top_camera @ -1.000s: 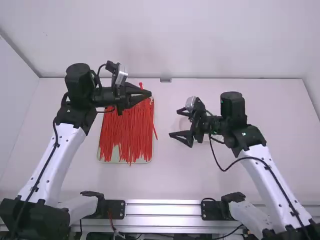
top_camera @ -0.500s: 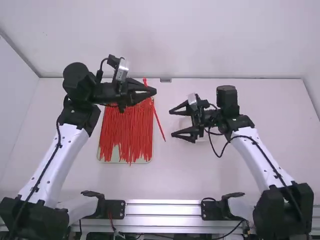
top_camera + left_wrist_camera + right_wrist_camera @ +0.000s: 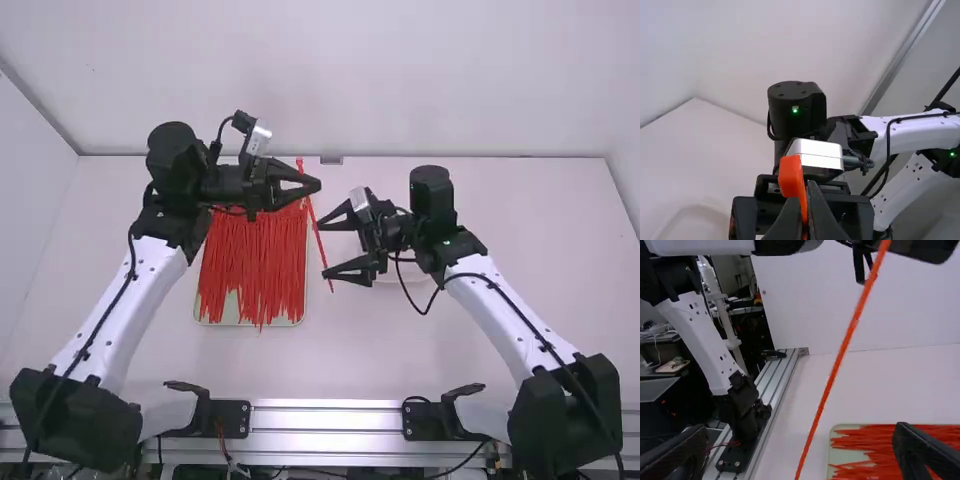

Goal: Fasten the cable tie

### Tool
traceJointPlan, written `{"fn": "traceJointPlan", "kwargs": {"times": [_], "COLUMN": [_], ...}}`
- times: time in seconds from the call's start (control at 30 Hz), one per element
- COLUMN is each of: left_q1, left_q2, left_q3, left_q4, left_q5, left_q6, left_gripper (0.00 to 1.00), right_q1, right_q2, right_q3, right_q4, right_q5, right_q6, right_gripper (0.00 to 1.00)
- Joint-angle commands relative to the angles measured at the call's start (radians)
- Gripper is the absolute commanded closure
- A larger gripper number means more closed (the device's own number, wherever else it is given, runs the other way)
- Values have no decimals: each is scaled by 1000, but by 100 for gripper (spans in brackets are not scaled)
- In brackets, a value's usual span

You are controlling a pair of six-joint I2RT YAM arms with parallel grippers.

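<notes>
Over white table (image 3: 450, 330), left end effector (image 3: 312, 185) pinches red cable tie (image 3: 318, 235).

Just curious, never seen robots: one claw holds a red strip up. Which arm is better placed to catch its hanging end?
Right: the right claw is open beside the hanging red tie, which the left claw pinches.

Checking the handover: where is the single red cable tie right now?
High view: the cable tie hangs from the left gripper, just right of the tray, its lower part in front of the open right gripper.

A cable tie (image 3: 312, 212) hangs from left tool (image 3: 316, 185), beside tray (image 3: 215, 318).
</notes>
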Motion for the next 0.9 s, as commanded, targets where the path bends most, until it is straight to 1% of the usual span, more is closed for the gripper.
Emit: {"fn": "traceJointPlan", "kwargs": {"times": [0.0,0.17,0.2,0.3,0.33,0.37,0.47,0.5,0.53,0.57,0.6,0.63,0.67,0.7,0.87], "left_q1": [-18,-23,-24,-29,-29,-28,-29,-28,-28,-28,-28,-28,-29,-29,-27], "left_q2": [7,34,38,45,48,51,53,53,53,53,53,53,53,53,53], "left_q3": [23,23,23,23,23,23,23,23,23,23,23,23,23,23,23], "left_q4": [4,4,4,4,4,4,9,9,9,9,8,8,8,8,19], "left_q5": [16,16,16,16,14,11,12,11,11,12,12,12,12,11,12], "left_q6": [-6,1,2,2,2,2,1,2,2,2,2,2,2,2,1], "left_gripper": [99,99,98,99,99,99,98,99,98,99,99,99,99,99,98], "right_q1": [3,2,2,2,2,2,3,3,2,2,2,3,3,3,2], "right_q2": [1,1,1,1,1,1,1,1,1,1,1,1,1,1,1], "right_q3": [32,32,32,32,32,32,32,32,32,32,32,32,32,32,32], "right_q4": [29,86,86,84,83,82,85,85,85,85,85,85,85,85,85], "right_q5": [26,72,79,103,108,108,108,108,107,108,108,108,108,108,111], "right_q6": [97,221,227,241,241,241,241,241,241,241,241,241,240,241,241], "right_gripper": [5,10,14,19,22,28,39,46,49,60,76,88,96,100,100]}}
